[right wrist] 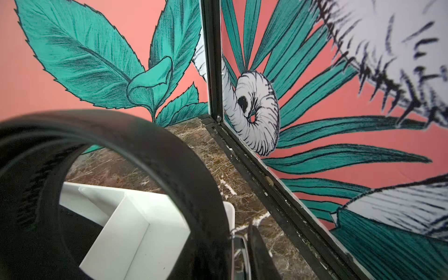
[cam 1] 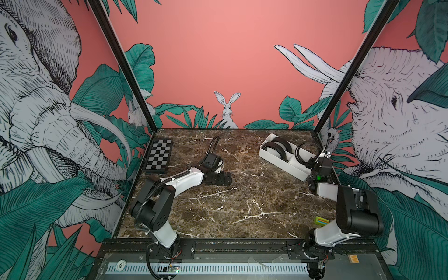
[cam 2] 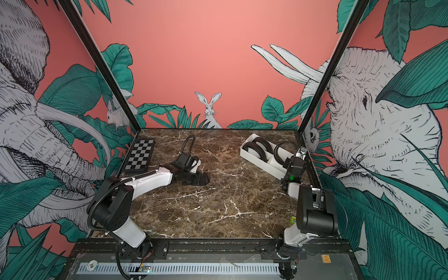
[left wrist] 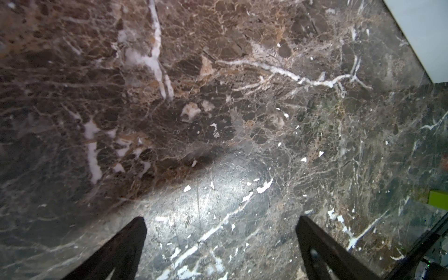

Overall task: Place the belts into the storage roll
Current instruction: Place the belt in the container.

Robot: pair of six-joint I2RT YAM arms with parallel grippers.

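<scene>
left arm: shoulder link raised over front-left base, elbow bent, forearm stretched low toward centre. left gripper: kept low, jaws spread wide, both fingers seen in left wrist view. right arm: elbow folded high over front-right base, forearm extended forward along right side, green wrist LED lit. right gripper: pointed toward back, raised, clamped on belt; only one finger seen in right wrist view.
</scene>
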